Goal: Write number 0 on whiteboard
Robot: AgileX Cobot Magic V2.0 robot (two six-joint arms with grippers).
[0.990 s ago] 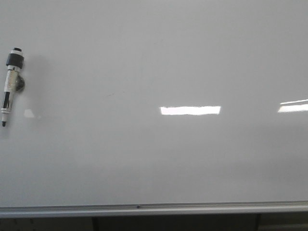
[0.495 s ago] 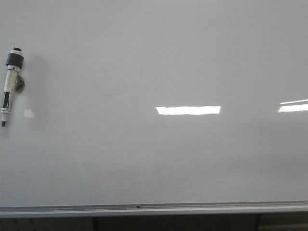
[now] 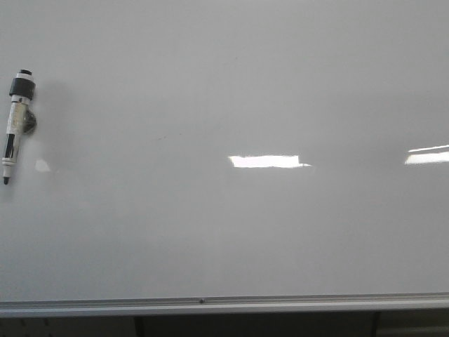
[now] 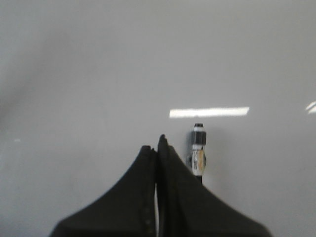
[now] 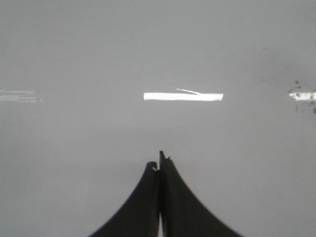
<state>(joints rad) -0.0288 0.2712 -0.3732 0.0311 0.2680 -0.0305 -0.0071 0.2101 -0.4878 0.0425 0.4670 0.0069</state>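
Observation:
The whiteboard (image 3: 231, 91) fills the front view, glossy white-grey, with a silver rail (image 3: 224, 305) along its bottom edge. No number 0 shows on it in any view. A black-and-white marker (image 3: 15, 123) hangs on the board at the far left, tip down. In the left wrist view my left gripper (image 4: 158, 144) is shut and empty, with the marker (image 4: 198, 154) just beside its fingers. In the right wrist view my right gripper (image 5: 159, 162) is shut and empty in front of bare board (image 5: 98, 49). Neither gripper shows in the front view.
Bright rectangular light reflections lie on the board at mid right (image 3: 266, 161) and the far right (image 3: 426, 156). A few dark specks mark the board in the right wrist view (image 5: 298, 94). A dark gap lies below the rail.
The middle light reflection has grown shorter at its right end. The marker and the board have not moved.

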